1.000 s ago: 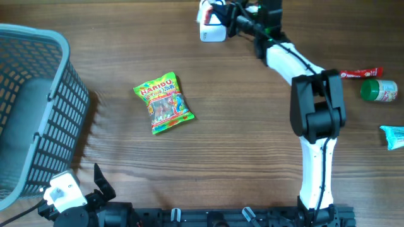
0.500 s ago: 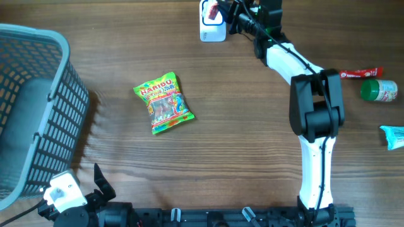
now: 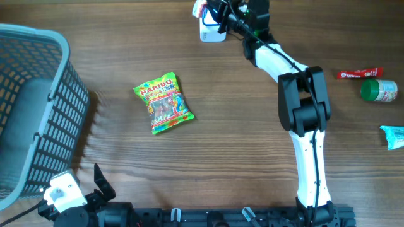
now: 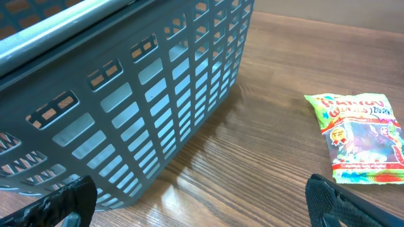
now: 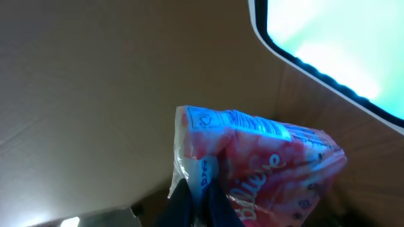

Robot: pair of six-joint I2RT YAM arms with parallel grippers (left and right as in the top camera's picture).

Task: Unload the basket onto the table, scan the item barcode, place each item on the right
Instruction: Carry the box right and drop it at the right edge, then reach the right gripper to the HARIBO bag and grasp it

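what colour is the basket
Blue-grey; the basket shows best in the left wrist view.

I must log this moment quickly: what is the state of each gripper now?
Left gripper: open, empty.
Right gripper: closed on a pink snack packet.

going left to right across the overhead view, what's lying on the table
grey basket → haribo bag → white scanner → red tube → teal packet at the right edge
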